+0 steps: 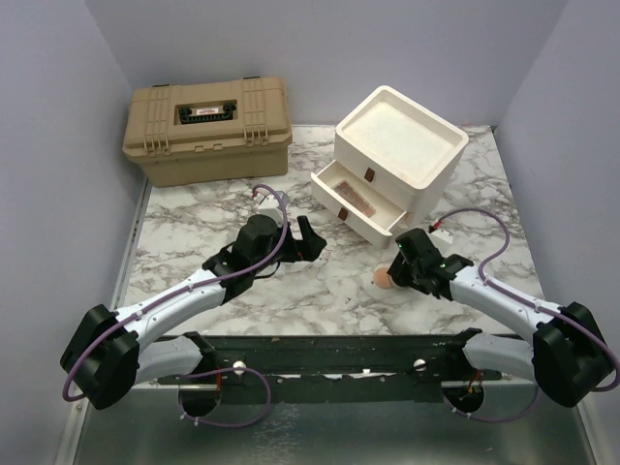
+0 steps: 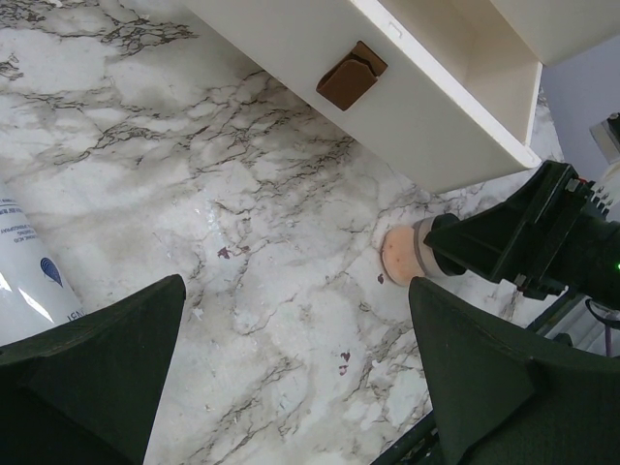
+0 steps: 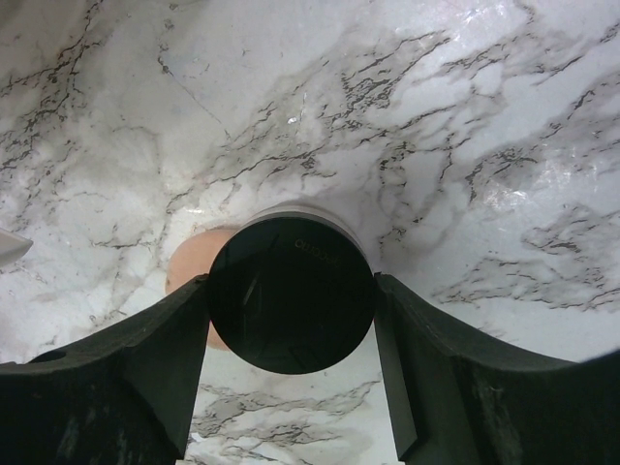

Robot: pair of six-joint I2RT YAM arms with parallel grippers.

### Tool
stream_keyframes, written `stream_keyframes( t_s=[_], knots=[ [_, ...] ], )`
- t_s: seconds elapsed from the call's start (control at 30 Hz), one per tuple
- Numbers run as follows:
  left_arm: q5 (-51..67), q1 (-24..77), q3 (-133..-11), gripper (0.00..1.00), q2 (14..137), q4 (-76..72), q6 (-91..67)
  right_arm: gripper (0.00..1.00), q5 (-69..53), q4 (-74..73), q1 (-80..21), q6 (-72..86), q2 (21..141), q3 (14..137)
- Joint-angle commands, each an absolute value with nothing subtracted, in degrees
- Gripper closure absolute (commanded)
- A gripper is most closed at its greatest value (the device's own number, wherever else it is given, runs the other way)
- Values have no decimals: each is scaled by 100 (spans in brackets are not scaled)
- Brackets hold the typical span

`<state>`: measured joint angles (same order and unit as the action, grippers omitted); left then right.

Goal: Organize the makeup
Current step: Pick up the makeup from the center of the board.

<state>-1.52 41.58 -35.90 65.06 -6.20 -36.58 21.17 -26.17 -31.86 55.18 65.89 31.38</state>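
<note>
My right gripper (image 1: 399, 269) is closing on the round black brush (image 3: 291, 295), with one finger on each side of its black handle. The brush's peach bristles point sideways, low over the marble table, just in front of the open drawer. My left gripper (image 2: 295, 286) is open and empty above bare marble, left of the brush; it also shows in the top view (image 1: 308, 237). A whitish bottle (image 2: 29, 266) lies at the left edge of the left wrist view. A pink palette (image 1: 357, 200) lies in the open drawer. Other brushes and tubes are out of view.
The cream drawer unit (image 1: 402, 145) stands at the back right with its lower drawer (image 1: 329, 184) pulled out; the drawer's brown handle (image 2: 351, 75) faces my left gripper. A tan toolbox (image 1: 206, 131) stands shut at the back left. Grey walls enclose the table.
</note>
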Motion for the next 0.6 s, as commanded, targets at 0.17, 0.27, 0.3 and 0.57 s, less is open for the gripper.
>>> stream_keyframes(
  t_s=[0.17,0.27,0.3,0.57],
  knots=[
    [-45,4148,-3654,1,6517,-694,-3639,40,2174,-2687,-3155,5247,6171,3220],
    [-44,4143,-3664,1,6526,-690,-3645,40,1945,-2560,-3156,5036,6126,3234],
    [-44,4143,-3670,1,6530,-694,-3647,40,1913,-2558,-3157,5010,6126,3249],
    [-28,4142,-3631,1,6491,-692,-3700,40,1651,-2648,-3156,4599,6158,3410]
  ],
)
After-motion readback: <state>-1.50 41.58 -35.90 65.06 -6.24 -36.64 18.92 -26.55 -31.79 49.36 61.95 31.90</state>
